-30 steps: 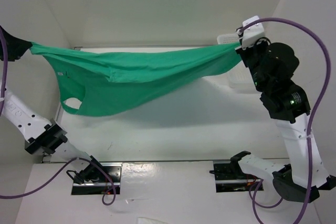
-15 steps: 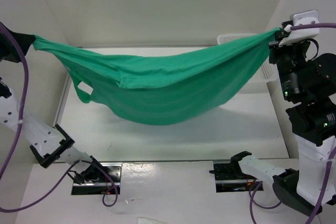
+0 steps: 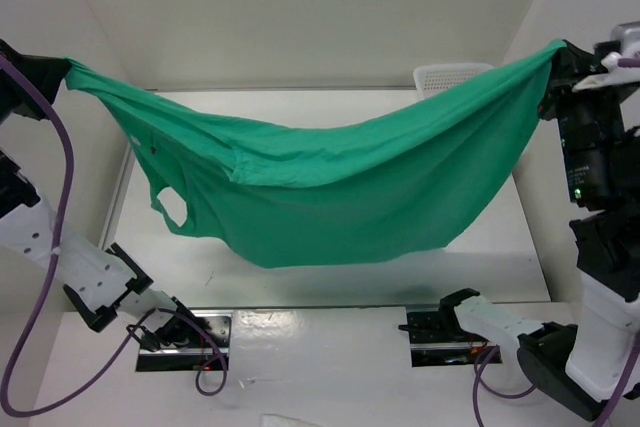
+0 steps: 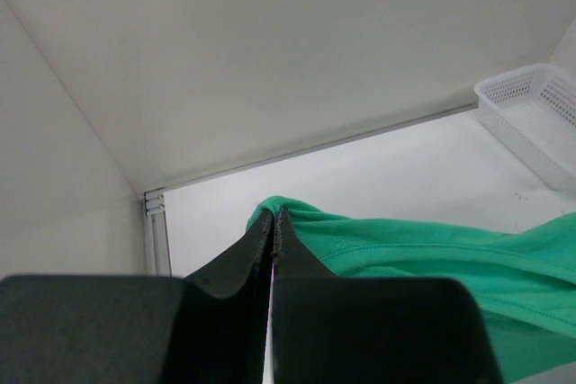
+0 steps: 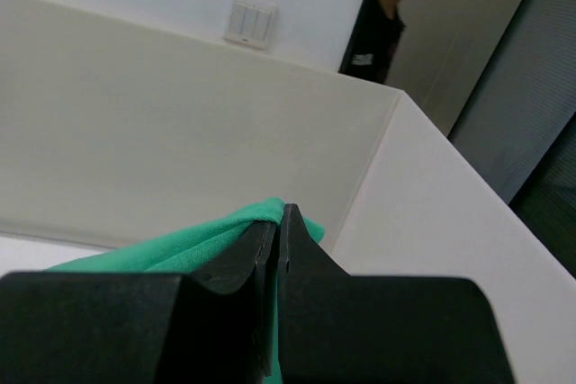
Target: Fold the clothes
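Left claw [image 4: 273, 222] and right claw [image 5: 277, 218] each clench one end of the plain emerald-green thin-fabric T-shirt [image 3: 340, 187], which sags between them above the white worktop [image 3: 300, 282]. This looks like the spreading step; next it needs lowering flat and evenly.

My left gripper [image 3: 60, 72] and right gripper [image 3: 553, 55] pinch opposite ends of the plain emerald-green thin-fabric T-shirt [image 3: 340, 187] (sagging mid-air above the white table [image 3: 330, 282]).

White mesh basket [image 3: 450, 75] on white table [image 3: 490, 247]
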Robot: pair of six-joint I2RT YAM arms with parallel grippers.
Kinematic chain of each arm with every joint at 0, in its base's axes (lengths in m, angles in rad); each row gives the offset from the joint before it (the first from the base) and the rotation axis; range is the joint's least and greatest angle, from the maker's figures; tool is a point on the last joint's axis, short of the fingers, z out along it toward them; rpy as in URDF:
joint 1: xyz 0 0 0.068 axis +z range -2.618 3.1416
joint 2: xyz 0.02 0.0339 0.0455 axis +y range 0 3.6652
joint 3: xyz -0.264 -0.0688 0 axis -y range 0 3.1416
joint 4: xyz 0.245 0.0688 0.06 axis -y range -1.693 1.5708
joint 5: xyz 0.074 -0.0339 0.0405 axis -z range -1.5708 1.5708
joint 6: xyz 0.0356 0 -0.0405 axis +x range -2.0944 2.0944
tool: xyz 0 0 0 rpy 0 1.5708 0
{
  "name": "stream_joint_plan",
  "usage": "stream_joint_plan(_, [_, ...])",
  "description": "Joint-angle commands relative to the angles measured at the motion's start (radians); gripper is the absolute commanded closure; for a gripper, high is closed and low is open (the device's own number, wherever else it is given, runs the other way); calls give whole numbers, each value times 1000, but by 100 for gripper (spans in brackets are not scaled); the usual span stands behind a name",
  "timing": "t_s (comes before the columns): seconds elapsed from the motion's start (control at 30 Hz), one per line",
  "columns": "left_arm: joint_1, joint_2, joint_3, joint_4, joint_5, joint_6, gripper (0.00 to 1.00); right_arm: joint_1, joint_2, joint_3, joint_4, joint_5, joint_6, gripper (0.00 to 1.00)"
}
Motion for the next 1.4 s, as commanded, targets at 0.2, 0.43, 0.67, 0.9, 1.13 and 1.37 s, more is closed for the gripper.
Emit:
stream_joint_plan(0.2, [7,196,81,110,-7,-101,100,-17,185,75,111,65,-52,100])
stream_joint_plan(0.43, [52,296,130,191,37,-179,100,-47,339,210,110,117,-74,100])
stream_joint_plan(0.67, [134,348,130,225,112,-239,100,-168,516,440,-10,103,94,100])
stream_joint_plan(0.9, [192,349,204,183,77,-218,100,-377,603,648,-130,-113,263,100])
stream_joint_plan(1.13, [203,308,185,172,137,-208,100,-388,546,639,-173,-217,264,100])
stream_joint_plan(1.37, [203,248,191,111,208,-133,100,-388,440,563,-222,-331,233,100])
